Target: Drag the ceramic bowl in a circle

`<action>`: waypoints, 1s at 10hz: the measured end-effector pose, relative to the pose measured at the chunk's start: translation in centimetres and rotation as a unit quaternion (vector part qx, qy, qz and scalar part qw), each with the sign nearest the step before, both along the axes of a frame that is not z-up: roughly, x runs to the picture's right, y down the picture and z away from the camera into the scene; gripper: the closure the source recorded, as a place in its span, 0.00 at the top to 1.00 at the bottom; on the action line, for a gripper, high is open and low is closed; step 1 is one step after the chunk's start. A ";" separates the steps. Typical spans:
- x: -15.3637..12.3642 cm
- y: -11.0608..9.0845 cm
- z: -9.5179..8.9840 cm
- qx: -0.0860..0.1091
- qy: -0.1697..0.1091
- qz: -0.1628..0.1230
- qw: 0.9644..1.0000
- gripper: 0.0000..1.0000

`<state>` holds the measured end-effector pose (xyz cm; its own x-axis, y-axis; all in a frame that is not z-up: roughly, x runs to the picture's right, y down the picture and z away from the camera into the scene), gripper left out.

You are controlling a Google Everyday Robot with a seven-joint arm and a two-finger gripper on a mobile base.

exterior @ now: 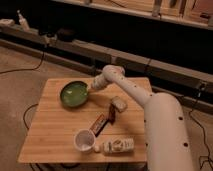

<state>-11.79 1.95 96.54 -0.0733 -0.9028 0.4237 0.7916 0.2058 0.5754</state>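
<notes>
The ceramic bowl (74, 94), wide and glossy green inside with a darker rim, sits on the far left part of the wooden table (50, 135). My gripper (91, 88) is at the bowl's right rim, at the end of the white arm (150, 107) that reaches in from the right. Whether it touches or holds the rim is not visible.
A white cup (83, 140) stands near the front edge with a white bottle (118, 146) lying beside it. Two dark snack bars (99, 124) (113, 114) and a pale small object (119, 103) lie mid-table. Cables run across the floor on the left.
</notes>
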 end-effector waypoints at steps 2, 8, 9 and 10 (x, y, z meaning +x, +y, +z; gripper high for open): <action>-4.6 2.1 -0.8 -0.005 -0.030 -0.036 0.999 0.00; -3.5 7.6 -6.7 -0.003 -0.139 -0.118 0.983 0.00; -2.0 8.6 -7.2 -0.006 -0.142 -0.124 0.982 0.00; 0.0 10.2 -7.9 -0.015 -0.148 -0.127 0.981 0.00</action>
